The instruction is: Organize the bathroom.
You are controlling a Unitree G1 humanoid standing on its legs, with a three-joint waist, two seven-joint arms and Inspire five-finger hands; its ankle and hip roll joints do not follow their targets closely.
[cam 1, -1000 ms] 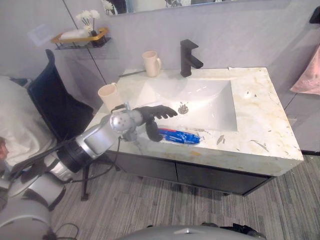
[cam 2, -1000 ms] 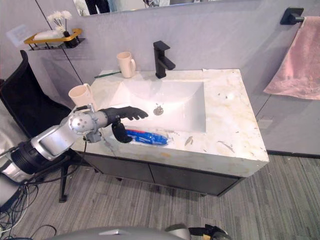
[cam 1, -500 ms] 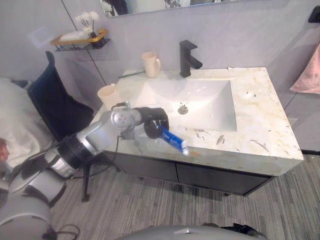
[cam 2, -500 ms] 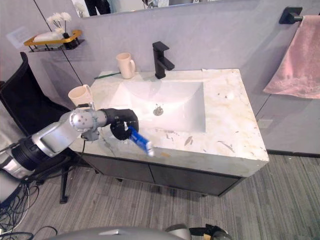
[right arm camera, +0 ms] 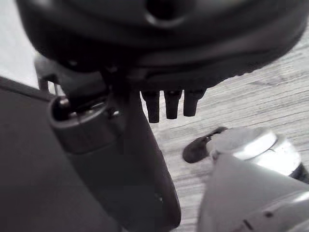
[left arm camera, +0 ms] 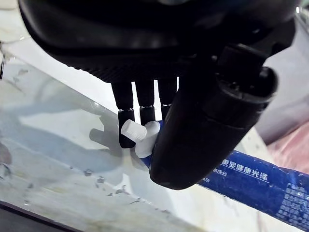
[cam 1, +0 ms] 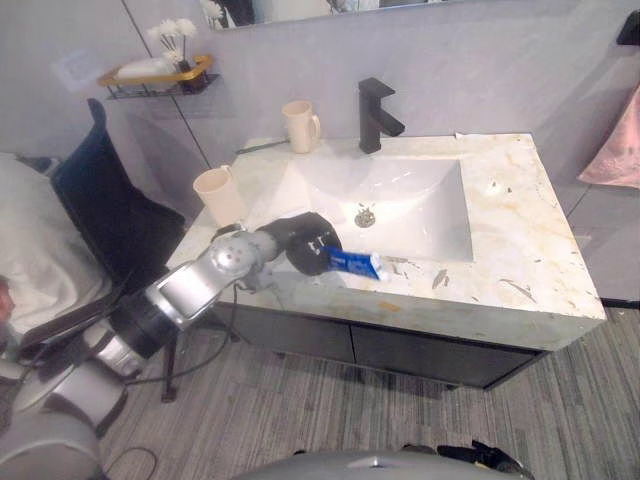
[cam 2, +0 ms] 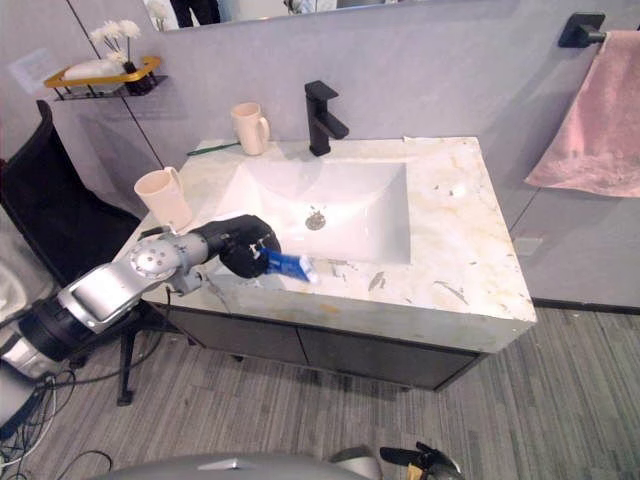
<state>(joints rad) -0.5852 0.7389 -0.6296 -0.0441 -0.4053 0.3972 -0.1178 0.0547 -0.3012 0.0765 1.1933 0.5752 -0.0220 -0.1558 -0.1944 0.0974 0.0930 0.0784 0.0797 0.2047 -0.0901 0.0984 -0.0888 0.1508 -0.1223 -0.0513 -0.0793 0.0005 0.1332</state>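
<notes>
Over the counter's (cam 1: 520,290) front edge, the left hand (cam 1: 303,243) curls its fingers and thumb around a blue toothpaste tube (cam 1: 354,263), which juts to the right. The right hand (right arm camera: 145,121) hangs with fingers relaxed above the floor.

Marble vanity top (cam 1: 520,215) (two cups (cam 1: 218,195))

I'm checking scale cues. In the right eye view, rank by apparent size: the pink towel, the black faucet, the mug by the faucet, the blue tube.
1. pink towel
2. black faucet
3. mug by the faucet

The blue tube is partly hidden in the left robot hand, so unranked.
</notes>
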